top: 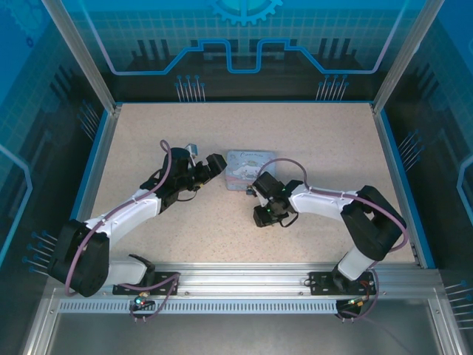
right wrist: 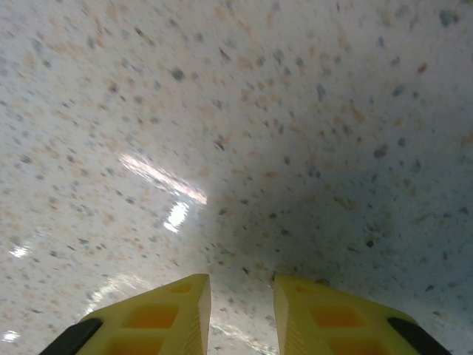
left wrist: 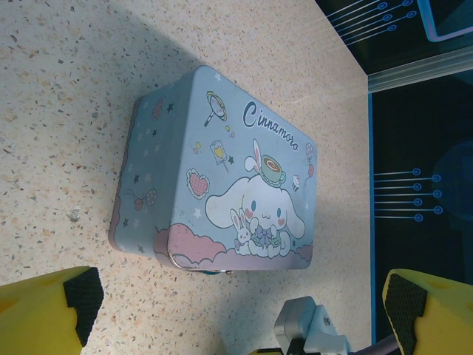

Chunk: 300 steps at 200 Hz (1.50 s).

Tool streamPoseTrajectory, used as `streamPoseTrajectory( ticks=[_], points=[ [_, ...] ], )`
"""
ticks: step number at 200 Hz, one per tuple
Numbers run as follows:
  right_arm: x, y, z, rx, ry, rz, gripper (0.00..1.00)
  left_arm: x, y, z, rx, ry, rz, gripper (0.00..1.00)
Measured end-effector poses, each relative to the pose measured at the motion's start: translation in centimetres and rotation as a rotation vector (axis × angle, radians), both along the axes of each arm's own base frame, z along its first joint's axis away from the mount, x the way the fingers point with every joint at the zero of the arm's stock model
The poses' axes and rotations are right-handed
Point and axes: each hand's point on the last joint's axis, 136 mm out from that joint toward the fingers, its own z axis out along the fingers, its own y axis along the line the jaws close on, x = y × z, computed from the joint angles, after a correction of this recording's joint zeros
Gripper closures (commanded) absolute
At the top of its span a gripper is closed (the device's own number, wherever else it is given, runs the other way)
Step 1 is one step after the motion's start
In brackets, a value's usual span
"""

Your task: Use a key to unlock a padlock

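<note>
Left end effector (left wrist: 242, 296): fingers spread wide, holding nothing, aimed at the pastel-blue tin (left wrist: 222, 170) resting on the bench (top: 310, 140). A small dark fitting (left wrist: 212, 272) under the tin's front lip may be the padlock; it is too small to confirm, and the key cannot be made out. Right end effector (right wrist: 240, 285): fingers a narrow gap apart, empty, close above bare bench. The padlock is judged light, rigid and slippery; grip its flat body faces, leaving the keyway free.

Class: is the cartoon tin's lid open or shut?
Shut. The tin has its printed lid seated flush on the walls, with no gap showing.
</note>
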Motion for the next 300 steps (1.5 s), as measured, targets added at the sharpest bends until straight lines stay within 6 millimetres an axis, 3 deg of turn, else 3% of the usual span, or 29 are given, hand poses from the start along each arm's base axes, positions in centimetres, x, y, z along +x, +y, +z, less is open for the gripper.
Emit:
streamPoseTrajectory(
  ticks=[104,165,242,276,300],
  points=[
    [-1.2,-1.7,0.2,-0.029,-0.006,-0.006,0.71,0.0,0.0,0.1,-0.002,-0.003,0.000,0.01],
    [-1.0,-2.4,2.8,-0.010,-0.076,-0.017,0.70,0.0,0.0,-0.1,-0.003,-0.004,0.001,0.01],
    [-1.5,-4.1,0.0,-0.141,-0.019,-0.009,0.68,0.0,0.0,-0.1,-0.004,-0.006,0.001,0.01],
    [-1.5,-4.3,-0.5,-0.168,-0.018,0.000,0.71,0.0,0.0,-0.1,-0.004,-0.006,0.001,0.01],
    [-1.6,-4.1,-0.5,-0.193,-0.034,0.018,0.80,0.0,0.0,-0.1,-0.004,-0.005,0.001,0.01]
  ],
)
